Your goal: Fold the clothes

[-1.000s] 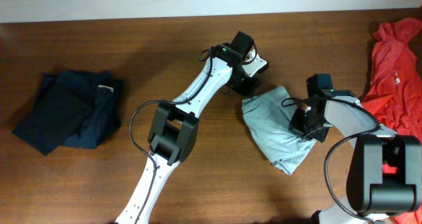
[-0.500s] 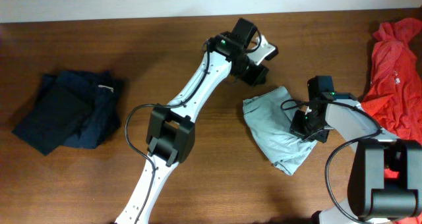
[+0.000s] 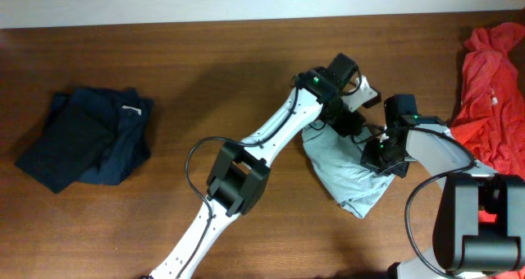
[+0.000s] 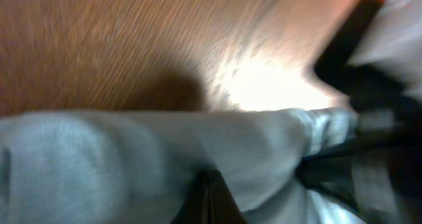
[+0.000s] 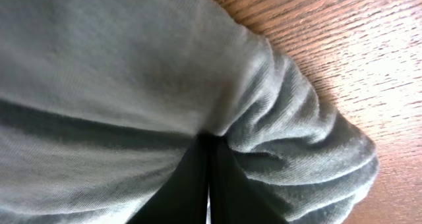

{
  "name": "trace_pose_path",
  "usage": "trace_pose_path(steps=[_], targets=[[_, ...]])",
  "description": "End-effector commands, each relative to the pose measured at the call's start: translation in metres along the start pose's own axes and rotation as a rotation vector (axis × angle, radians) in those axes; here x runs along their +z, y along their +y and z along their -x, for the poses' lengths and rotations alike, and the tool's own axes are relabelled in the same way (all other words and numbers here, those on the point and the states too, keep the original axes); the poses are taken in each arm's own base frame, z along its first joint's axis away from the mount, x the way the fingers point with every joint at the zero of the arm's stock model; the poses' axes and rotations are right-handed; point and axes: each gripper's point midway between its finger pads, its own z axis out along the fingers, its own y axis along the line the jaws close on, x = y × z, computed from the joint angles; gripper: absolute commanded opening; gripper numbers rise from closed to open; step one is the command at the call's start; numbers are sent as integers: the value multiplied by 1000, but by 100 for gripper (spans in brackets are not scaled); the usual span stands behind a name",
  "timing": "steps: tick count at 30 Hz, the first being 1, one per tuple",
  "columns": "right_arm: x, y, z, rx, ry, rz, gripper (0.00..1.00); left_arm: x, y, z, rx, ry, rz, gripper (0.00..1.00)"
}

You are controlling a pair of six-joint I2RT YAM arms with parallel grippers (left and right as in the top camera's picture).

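On the tabletop (image 3: 98,230), right gripper (image 5: 210,145) pinches the T-shirt (image 3: 344,174); it looks soft and light, best held by its edges.

No text, brand, number or sign can be read anywhere: the only label-like thing is a small pale tag (image 3: 131,109) on the dark navy garment (image 3: 82,144), well apart from the left gripper (image 3: 349,123), and too small to make out.

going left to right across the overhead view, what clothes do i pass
dark navy garment -> light teal t-shirt -> red-orange garment
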Motion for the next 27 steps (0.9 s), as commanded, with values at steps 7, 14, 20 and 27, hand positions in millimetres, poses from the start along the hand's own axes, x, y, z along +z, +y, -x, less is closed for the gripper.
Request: trace_pose_path(steps=[7, 14, 20, 27], targets=[[2, 0, -24, 1, 92, 24, 4, 20, 58, -29, -111, 63, 162, 0], [-5, -32, -53, 231, 191, -153, 4, 7, 88, -36, -186, 55, 216, 0], [-6, -39, -52, 249, 186, -168, 4, -8, 108, -42, -230, 49, 231, 0], [-9, -20, -42, 76, 165, -22, 4, -19, 122, -45, -260, 40, 243, 0]])
